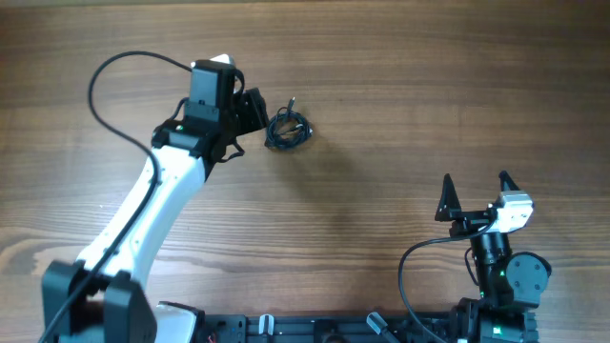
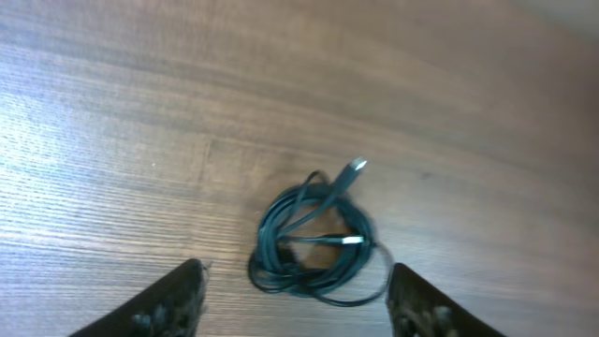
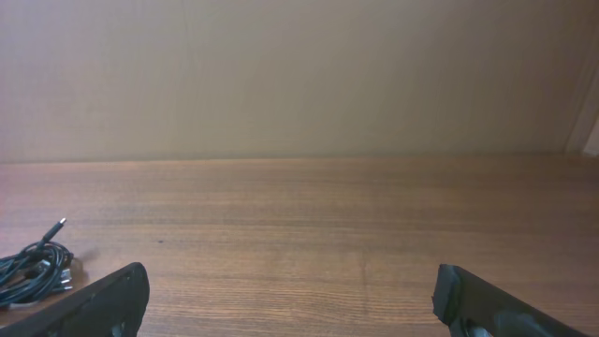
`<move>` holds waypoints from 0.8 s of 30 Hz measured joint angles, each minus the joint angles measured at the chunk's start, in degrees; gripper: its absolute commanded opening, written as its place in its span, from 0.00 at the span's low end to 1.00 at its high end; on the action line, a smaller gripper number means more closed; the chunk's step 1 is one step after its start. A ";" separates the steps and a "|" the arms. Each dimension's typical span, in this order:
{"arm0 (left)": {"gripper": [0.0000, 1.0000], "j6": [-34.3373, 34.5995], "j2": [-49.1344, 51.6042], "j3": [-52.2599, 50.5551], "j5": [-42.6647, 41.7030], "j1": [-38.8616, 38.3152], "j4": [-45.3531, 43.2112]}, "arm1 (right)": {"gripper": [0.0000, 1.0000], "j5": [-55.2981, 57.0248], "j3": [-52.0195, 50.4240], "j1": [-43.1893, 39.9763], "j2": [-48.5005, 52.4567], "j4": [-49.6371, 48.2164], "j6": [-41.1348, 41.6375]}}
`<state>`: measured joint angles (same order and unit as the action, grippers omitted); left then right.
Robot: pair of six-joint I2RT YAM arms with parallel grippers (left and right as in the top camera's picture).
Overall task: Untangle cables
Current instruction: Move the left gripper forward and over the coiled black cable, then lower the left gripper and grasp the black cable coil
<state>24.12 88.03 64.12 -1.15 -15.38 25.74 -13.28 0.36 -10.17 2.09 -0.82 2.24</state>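
The cables (image 1: 288, 130) lie as one small dark coiled bundle on the wooden table, with a plug end sticking up at the top. In the left wrist view the bundle (image 2: 314, 245) sits between and just ahead of the fingertips, with two silver plug ends showing. My left gripper (image 1: 255, 112) is open and empty, just left of the bundle; its fingers (image 2: 295, 290) are still well above the table. My right gripper (image 1: 475, 193) is open and empty at the table's front right, far from the bundle. The bundle also shows at the left edge of the right wrist view (image 3: 33, 271).
The left arm's thick black cable (image 1: 114, 86) loops over the table at the left. The arm bases and a black rail (image 1: 315, 329) line the front edge. A plain wall (image 3: 299, 75) rises behind the table's far edge.
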 measured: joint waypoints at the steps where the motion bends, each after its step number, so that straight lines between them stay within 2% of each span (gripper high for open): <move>1: 0.46 -0.28 0.94 -0.02 0.02 0.00 -0.20 | 1.00 0.00 0.00 0.00 0.00 0.00 -0.02; 4: 0.47 -3.58 4.68 -0.02 0.00 -0.20 -2.99 | 1.00 0.00 0.00 0.00 0.00 -0.02 -0.02; 8: 0.37 -7.80 8.70 0.00 -0.24 -1.64 -8.90 | 1.00 0.00 0.00 0.00 0.00 -0.02 0.00; 18: 0.38 -10.56 18.29 0.02 -0.42 -2.89 -15.52 | 1.00 0.00 0.00 0.00 0.00 -0.02 0.00; 22: 0.26 -10.60 20.52 0.02 -0.42 -2.89 -16.22 | 1.00 0.00 0.00 0.00 0.00 -0.02 -0.02; 24: 0.17 -10.93 21.35 0.02 -0.39 -2.89 -16.15 | 1.00 0.00 0.00 0.00 0.00 0.00 0.00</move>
<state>13.19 109.38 64.14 -1.54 -18.26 9.58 -13.28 0.36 -10.17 2.09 -0.82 2.24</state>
